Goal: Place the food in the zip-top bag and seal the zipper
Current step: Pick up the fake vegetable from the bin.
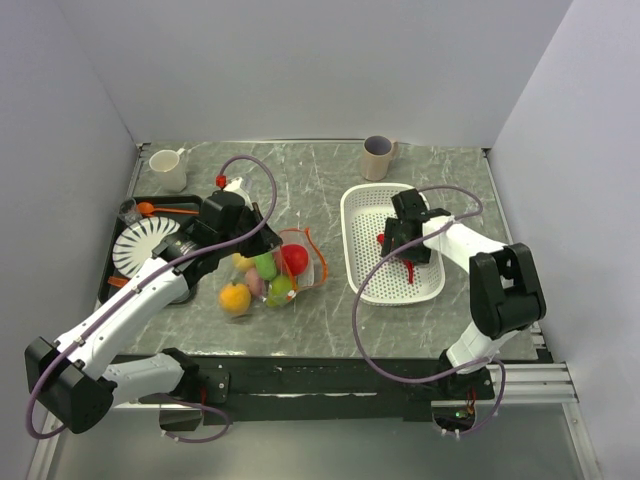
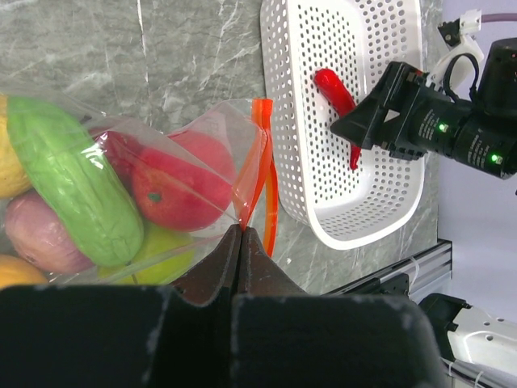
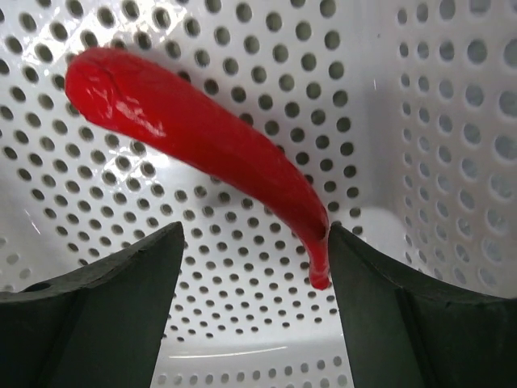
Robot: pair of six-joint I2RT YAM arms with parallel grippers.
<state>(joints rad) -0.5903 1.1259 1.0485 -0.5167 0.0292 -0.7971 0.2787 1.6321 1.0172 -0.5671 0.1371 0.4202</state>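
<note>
The clear zip-top bag (image 1: 300, 262) lies mid-table with its mouth toward the basket. It holds food: a green cucumber (image 2: 73, 178), a red fruit (image 2: 174, 190), and purple, yellow-green and orange pieces. My left gripper (image 2: 241, 230) is shut on the bag's rim, right at the orange-red zipper (image 2: 262, 162). A red chili pepper (image 3: 202, 145) lies on the basket floor. My right gripper (image 3: 254, 242) hangs open just above it. The pepper's thin tip sits against the right finger (image 3: 380, 307), and the left finger stands apart from it.
The white perforated basket (image 1: 360, 210) stands right of the bag. A beige cup (image 1: 378, 157) is at the back. At the far left are a white mug (image 1: 168, 168), an orange spoon (image 1: 160, 209) and a white ribbed plate (image 1: 140, 245) on a black tray.
</note>
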